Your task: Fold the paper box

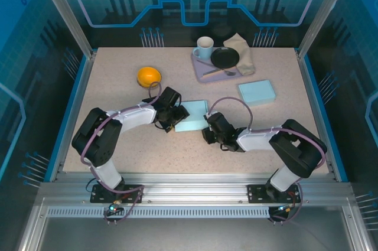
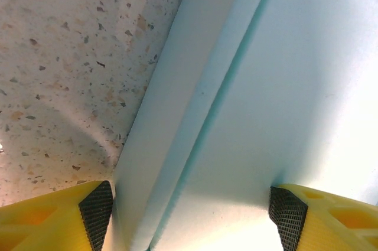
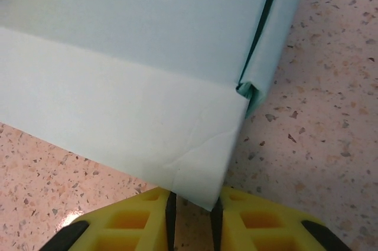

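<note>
The paper box is light blue. It lies flat near the middle of the table. One wide flap sticks out low, and a side wall is folded over.

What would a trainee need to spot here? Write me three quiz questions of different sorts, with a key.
1. True or false: the left gripper stands wide open across the paper box.
2. The right gripper has its fingertips at the box's: A) flap corner B) middle C) far edge.
3. Fill in: the bowl beyond the left arm is ___.
Key: 1 true; 2 A; 3 orange.
</note>
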`<move>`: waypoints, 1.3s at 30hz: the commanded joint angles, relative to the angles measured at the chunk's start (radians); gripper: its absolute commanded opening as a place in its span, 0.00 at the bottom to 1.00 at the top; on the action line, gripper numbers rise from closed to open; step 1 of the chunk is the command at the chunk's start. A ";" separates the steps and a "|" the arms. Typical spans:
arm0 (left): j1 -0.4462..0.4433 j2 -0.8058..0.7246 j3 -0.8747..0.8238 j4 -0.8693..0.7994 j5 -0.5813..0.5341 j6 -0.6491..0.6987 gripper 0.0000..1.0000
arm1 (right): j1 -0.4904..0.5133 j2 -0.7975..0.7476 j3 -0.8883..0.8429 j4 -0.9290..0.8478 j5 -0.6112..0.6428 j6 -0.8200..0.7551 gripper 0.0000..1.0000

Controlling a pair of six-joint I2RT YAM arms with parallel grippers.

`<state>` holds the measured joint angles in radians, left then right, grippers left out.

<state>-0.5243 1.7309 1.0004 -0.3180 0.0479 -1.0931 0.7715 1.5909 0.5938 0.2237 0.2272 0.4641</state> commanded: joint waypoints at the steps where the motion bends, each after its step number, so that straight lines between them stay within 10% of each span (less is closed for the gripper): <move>1: 0.007 0.083 -0.039 -0.139 -0.034 0.011 0.75 | -0.004 -0.094 0.008 -0.063 -0.007 0.077 0.26; 18: 0.007 0.091 -0.023 -0.147 -0.048 0.012 0.75 | -0.085 -0.159 0.131 -0.319 -0.110 0.211 0.24; 24: 0.007 0.093 -0.017 -0.149 -0.043 0.014 0.75 | -0.139 -0.068 0.163 -0.253 -0.208 0.166 0.42; 39: 0.008 0.098 -0.002 -0.158 -0.037 0.019 0.75 | -0.153 -0.003 0.149 -0.111 -0.298 0.211 0.39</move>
<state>-0.5220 1.7535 1.0328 -0.3340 0.0498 -1.0924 0.6243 1.5787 0.7349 0.0391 -0.0238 0.6662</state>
